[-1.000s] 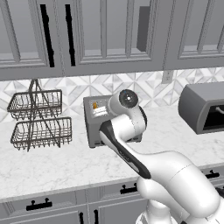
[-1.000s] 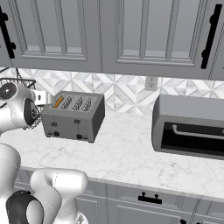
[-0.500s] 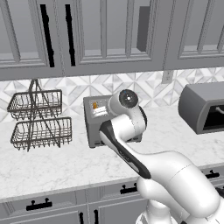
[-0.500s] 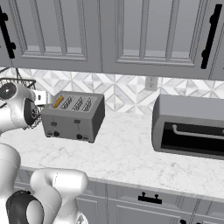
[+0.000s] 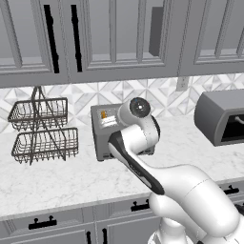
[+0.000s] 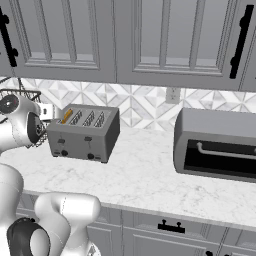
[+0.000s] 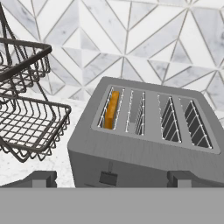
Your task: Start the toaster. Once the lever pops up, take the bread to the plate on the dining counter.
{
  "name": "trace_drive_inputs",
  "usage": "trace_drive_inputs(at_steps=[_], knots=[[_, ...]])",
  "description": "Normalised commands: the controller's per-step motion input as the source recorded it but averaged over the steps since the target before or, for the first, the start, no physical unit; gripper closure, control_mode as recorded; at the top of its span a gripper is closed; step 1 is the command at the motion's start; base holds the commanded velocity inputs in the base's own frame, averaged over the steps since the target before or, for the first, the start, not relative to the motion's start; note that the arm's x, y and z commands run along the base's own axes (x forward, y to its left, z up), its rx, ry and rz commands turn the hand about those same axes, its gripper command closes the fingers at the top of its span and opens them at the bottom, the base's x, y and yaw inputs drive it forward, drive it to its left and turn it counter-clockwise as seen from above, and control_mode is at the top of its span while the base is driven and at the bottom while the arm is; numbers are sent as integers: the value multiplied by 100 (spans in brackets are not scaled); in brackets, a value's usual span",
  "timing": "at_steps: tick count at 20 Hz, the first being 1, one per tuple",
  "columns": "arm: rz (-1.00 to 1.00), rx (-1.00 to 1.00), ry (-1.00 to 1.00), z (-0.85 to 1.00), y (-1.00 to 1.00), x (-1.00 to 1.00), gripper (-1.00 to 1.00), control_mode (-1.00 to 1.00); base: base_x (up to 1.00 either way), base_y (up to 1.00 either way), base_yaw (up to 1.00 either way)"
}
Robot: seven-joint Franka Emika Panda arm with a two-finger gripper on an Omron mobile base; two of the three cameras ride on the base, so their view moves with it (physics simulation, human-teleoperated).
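Toaster [image 7: 144,140] sits on the grey-veined worktop [image 6: 145,180] against the tiled backsplash, just ahead of and below my gripper [image 7: 111,177]; in my hand view its body fills from about 7 o'clock round to 3 o'clock, with its long axis running left to right across my line of sight. Its front face with the slider levers points back toward me and slightly down, so I judge the coming move is a short drop forward onto the left lever [image 7: 108,178], which lies at 6 o'clock, between my two fingertips [image 7: 41,179]. Those tips stand spread wide apart, holding nothing. A wire basket rack [image 7: 26,109] stands near at 9 o'clock. Smallest, the bread [image 7: 111,109] stands upright on edge in the leftmost slot, its long edge running front to back.
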Motion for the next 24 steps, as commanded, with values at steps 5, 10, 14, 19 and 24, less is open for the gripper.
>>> trace_drive_inputs(at_steps=[5, 10, 14, 19, 24], knots=[[0, 0, 0, 0, 0, 0, -100, -100, 0, 0, 0], [0, 0, 0, 0, 0, 0, -100, -100, 0, 0, 0], [0, 0, 0, 0, 0, 0, -100, -100, 0, 0, 0], [0, 0, 0, 0, 0, 0, -100, -100, 0, 0, 0], [0, 0, 0, 0, 0, 0, -100, -100, 0, 0, 0]])
